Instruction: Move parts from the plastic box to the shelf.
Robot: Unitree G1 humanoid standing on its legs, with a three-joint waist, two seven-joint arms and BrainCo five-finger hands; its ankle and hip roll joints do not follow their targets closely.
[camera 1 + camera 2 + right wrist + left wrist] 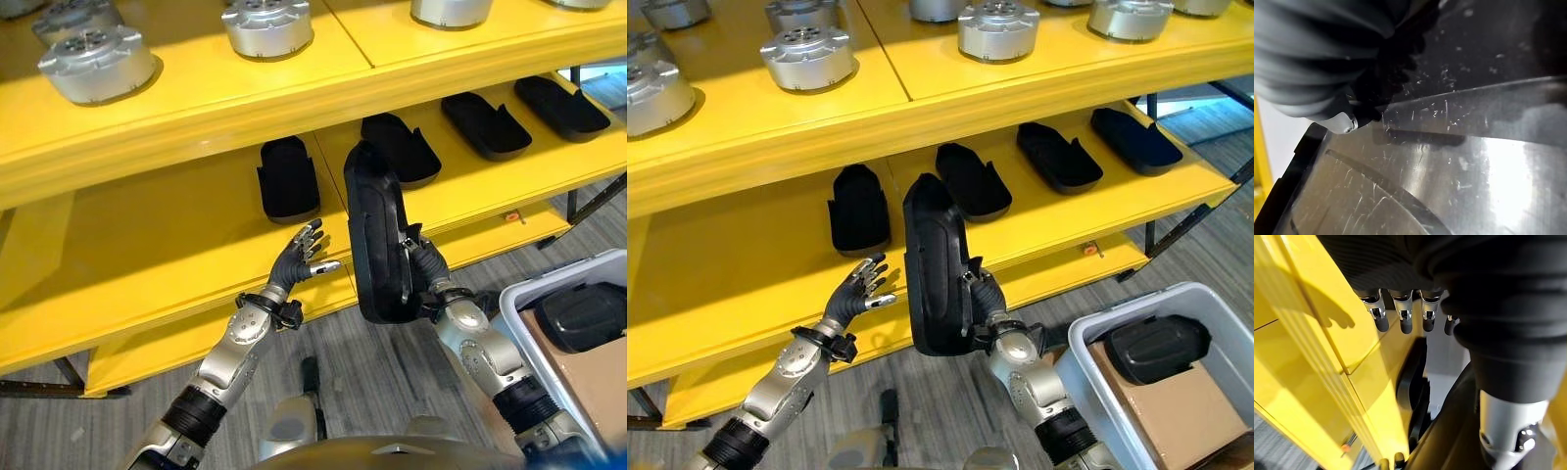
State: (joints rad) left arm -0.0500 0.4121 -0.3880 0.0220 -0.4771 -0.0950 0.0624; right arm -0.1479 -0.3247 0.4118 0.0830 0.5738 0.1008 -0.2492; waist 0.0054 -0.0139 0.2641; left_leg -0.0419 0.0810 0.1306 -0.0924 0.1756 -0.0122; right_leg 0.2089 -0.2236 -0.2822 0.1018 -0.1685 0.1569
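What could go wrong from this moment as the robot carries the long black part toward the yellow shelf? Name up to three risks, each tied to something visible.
1. The right hand grips the long black part along one edge only, so the upright part may tilt or slip.
2. The part's top end is close to the shelf edge above and could knock it.
3. Four black parts already lie on the lower shelf, so placement could bump one. The open left hand gives no support.

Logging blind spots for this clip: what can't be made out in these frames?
- Right hand fingers: eye views, hidden behind the held black part.
- Black part's outline: right wrist view, cut off by edges.
- Plastic box contents: eye views, cut off by the edge.
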